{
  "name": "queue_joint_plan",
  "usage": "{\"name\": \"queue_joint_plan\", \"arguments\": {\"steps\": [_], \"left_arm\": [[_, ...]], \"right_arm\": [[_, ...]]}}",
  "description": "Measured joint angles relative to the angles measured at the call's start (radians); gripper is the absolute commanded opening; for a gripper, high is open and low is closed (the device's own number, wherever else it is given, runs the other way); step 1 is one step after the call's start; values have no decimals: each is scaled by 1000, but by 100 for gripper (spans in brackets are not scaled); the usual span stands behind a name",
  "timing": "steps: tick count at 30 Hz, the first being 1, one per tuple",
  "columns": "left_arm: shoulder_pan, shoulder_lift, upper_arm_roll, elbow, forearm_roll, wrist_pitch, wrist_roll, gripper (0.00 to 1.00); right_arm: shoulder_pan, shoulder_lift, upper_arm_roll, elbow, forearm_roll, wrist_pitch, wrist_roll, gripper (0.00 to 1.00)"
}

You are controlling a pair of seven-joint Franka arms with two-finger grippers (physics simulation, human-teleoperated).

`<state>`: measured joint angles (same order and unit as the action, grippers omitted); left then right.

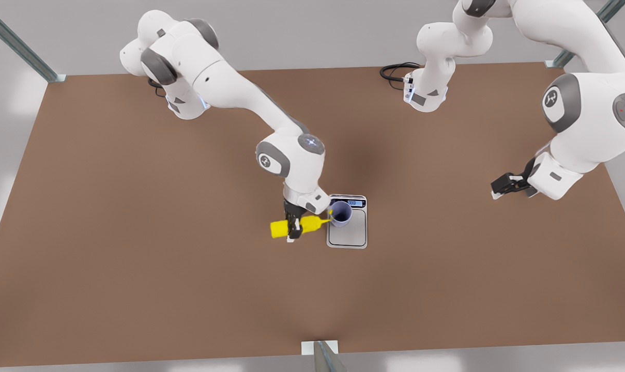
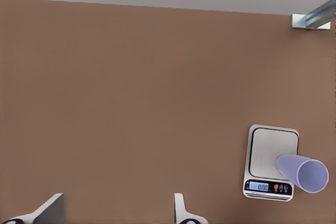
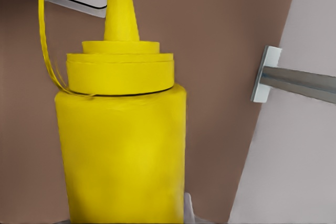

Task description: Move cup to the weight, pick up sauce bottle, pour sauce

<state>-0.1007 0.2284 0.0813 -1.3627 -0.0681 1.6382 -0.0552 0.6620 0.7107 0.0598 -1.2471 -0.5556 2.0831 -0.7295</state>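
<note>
Right gripper point(image 1: 292, 226): closed on the sauce bottle point(image 1: 291, 226), which lies sideways between its fingers; nozzle reaches to the cup point(image 1: 341, 213) rim.
Beyond the nozzle: cup standing on the weight point(image 1: 348, 222), near its display end, blocks that side.
Behind the bottle base: bare table point(image 1: 136, 232), free passage.
Below the fingers: the bottle hangs over open brown surface just beside the weight.
Left gripper point(image 1: 500, 187): fingers point(image 2: 51, 211) spread, nothing between them; well apart from cup and weight, bare table all round.
Between the grippers: open table apart from the weight.
Far table edge: black cable point(image 1: 396, 71) by an arm base.
</note>
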Motion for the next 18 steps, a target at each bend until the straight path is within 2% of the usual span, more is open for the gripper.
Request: {"name": "queue_joint_plan", "arguments": {"steps": [5, 8, 12, 18], "left_arm": [[-27, 1, -23, 24, 37, 0, -1, 100], [-32, 4, -26, 22, 50, -6, -3, 100], [-30, 19, -28, 22, 57, -6, -1, 100], [-28, 25, -19, 25, 58, -6, 3, 100]], "right_arm": [[-116, -8, -9, -2, 395, 15, -355, 57], [-140, -3, -95, -22, 659, 66, -593, 57], [-185, -3, -150, -91, 1094, 66, -959, 57], [-285, 7, -157, -217, 1594, 50, -1443, 57]]}}
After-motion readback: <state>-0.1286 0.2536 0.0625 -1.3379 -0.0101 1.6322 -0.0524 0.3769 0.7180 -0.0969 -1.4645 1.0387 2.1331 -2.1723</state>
